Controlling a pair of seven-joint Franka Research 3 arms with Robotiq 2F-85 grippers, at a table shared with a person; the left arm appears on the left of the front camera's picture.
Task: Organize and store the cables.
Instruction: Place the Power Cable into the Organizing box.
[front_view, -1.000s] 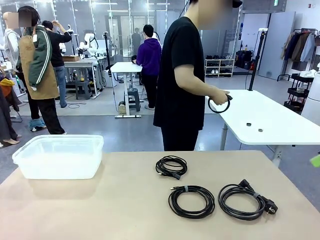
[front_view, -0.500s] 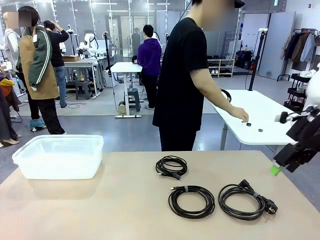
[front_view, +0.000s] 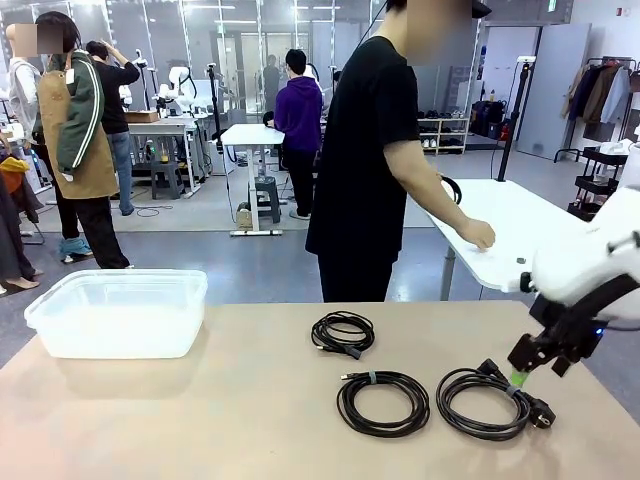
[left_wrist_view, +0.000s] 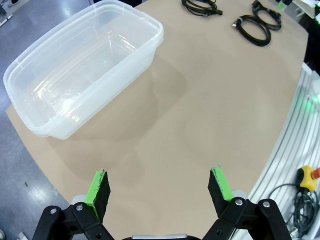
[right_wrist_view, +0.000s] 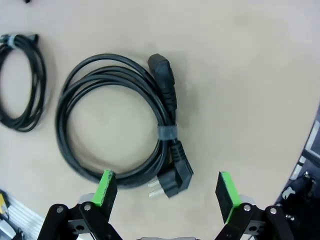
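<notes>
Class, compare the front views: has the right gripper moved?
Yes: the right gripper came in from the right, down and leftward, to above the rightmost cable coil.

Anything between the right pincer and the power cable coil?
Nothing visible. The open right pincer hangs just above the plug end of the power cable. The other coils lie off to the side.

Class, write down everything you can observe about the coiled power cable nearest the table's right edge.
The power cable is thick, black and rubbery-looking. It is wound into a round coil of several loops held by a greyish band. Both ends sit beside that band: an angled two-pin plug and a blocky connector. It lies flat on the tan table, apart from the neighbouring coil. The open right end effector hangs over its plug end.
</notes>
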